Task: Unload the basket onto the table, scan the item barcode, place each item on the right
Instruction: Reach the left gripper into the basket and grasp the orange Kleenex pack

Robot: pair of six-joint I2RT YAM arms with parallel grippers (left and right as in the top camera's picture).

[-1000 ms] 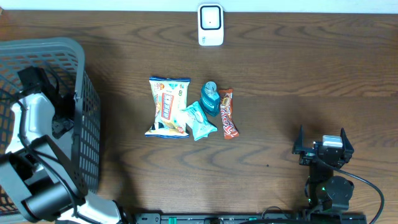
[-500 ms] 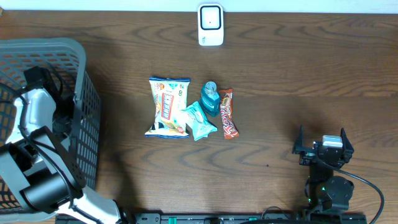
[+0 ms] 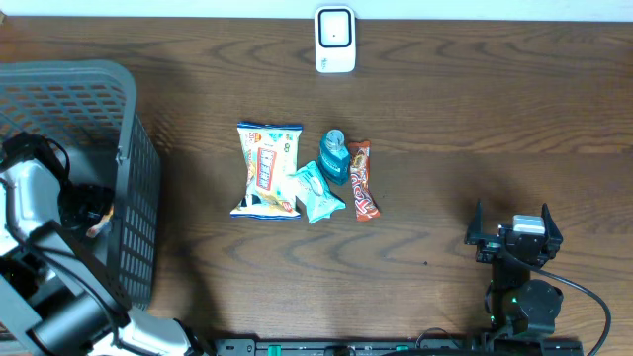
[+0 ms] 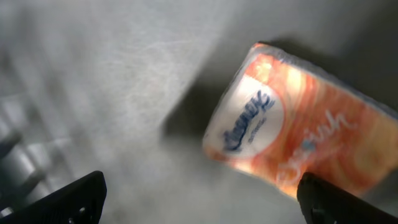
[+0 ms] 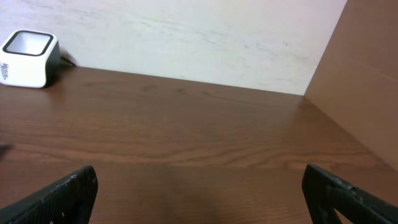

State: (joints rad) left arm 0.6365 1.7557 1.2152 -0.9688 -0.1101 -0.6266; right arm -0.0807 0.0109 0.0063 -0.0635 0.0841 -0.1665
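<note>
As the overhead camera sees it, container: gray mesh basket [image 3: 129,119] at 9 o'clock on the table [image 3: 475,119].
Inside it: the left arm [image 3: 30,198] reaches down; an orange corner of the tissue pack [image 3: 100,220] shows beside it.
At 12 o'clock: white scanner [image 3: 334,40].
Middle row: snack bag [image 3: 267,168], teal pouch [image 3: 317,194], teal bottle [image 3: 334,156], chocolate bar [image 3: 363,180], packed side by side.
At 5 o'clock: right gripper [image 3: 511,222], jaws spread, holding nothing.
Left wrist view: left gripper [image 4: 199,199] released, fingertips [image 4: 74,199] wide apart, picture blurred.
Item: the tissue pack lies on the basket floor at 3 o'clock, ahead of the right fingertip.
Right wrist view: the right gripper is spread wide over bare wood; the scanner sits at 10 o'clock, well apart.
</note>
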